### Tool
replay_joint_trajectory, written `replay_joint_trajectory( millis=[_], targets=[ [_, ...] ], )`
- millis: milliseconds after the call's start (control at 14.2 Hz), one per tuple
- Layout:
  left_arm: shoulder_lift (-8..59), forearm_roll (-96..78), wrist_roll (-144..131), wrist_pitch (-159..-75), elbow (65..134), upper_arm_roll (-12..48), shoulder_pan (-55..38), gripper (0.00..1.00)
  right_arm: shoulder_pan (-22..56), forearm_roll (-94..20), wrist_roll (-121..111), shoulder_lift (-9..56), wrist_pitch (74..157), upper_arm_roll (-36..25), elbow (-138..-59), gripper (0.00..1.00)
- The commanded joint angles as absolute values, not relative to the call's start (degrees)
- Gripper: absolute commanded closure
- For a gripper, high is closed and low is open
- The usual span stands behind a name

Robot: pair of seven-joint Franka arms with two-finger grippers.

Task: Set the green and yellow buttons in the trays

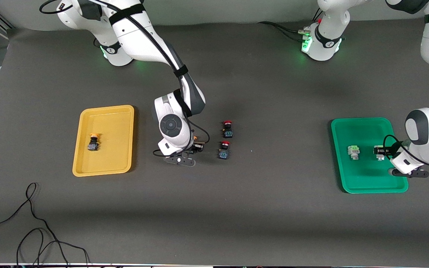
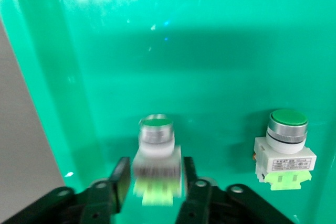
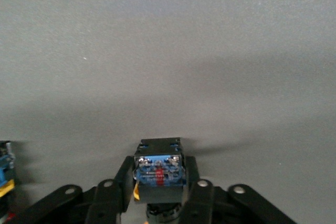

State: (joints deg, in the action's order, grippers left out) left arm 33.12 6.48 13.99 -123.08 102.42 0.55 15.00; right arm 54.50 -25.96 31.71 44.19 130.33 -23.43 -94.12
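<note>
Left hand [image 2: 155, 182] letting go of grey-bodied green button [image 2: 156, 156] (over green tray [image 1: 371, 186]), right hand [image 3: 159, 184] closing on black-bodied button [image 3: 159, 171].

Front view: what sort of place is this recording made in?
Probably a robotics lab bench. A dark grey matte table carries two white arm bases with green status lights, loose black cables trail across it, and a mustard yellow plastic tray and bright green plastic tray serve as sorting props.
</note>
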Motion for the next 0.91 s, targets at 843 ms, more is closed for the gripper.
replay_joint_trajectory(
  millis=[843],
  targets=[
    [6.10,2.46,19.16,-84.28,85.58,1.76,12.41,0.00,54.23,-18.05,5.23,21.01,93.71,-46.83,-93.60,1.00]
  ],
)
